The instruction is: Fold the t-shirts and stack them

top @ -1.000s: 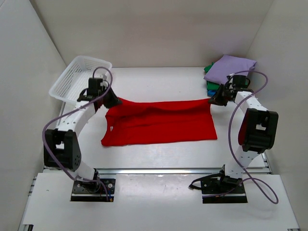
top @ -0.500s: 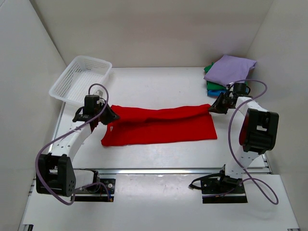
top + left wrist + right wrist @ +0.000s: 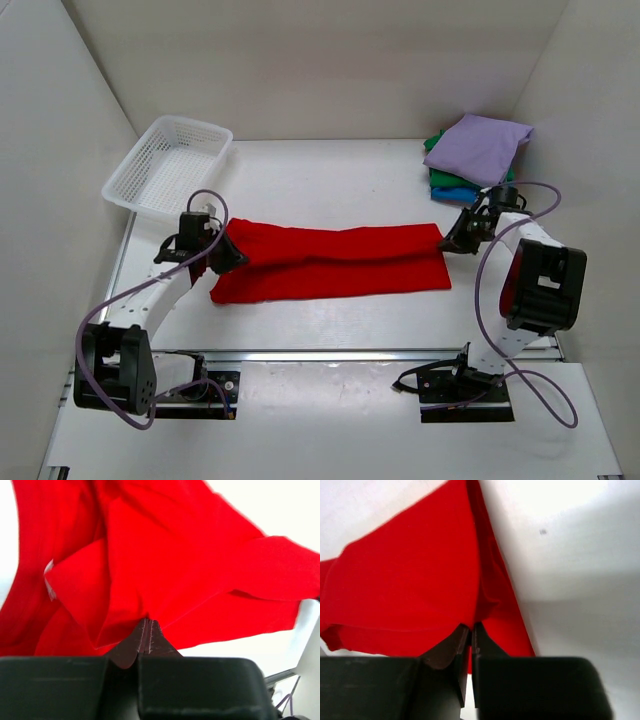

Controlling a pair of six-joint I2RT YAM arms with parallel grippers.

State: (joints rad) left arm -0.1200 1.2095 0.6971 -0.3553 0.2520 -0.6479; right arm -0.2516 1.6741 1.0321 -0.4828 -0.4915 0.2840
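In the left wrist view the red shirt [image 3: 165, 565] runs off the top and left edges. The fold nipped in the left jaws is hidden between them, and a white tag [image 3: 48, 582] is too blurred to read. The right wrist view also cuts the shirt at top and left. From above, the lavender shirt [image 3: 482, 147] covers most of the green shirt [image 3: 433, 143] and blue shirt [image 3: 447, 188].

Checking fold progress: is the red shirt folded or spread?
Folded: the red shirt lies as a narrow band, one layer doubled over another.

left arm [image 3: 150, 290] and right arm [image 3: 540, 285] stretched low, wrists turned inward, jaws of both pressed tight
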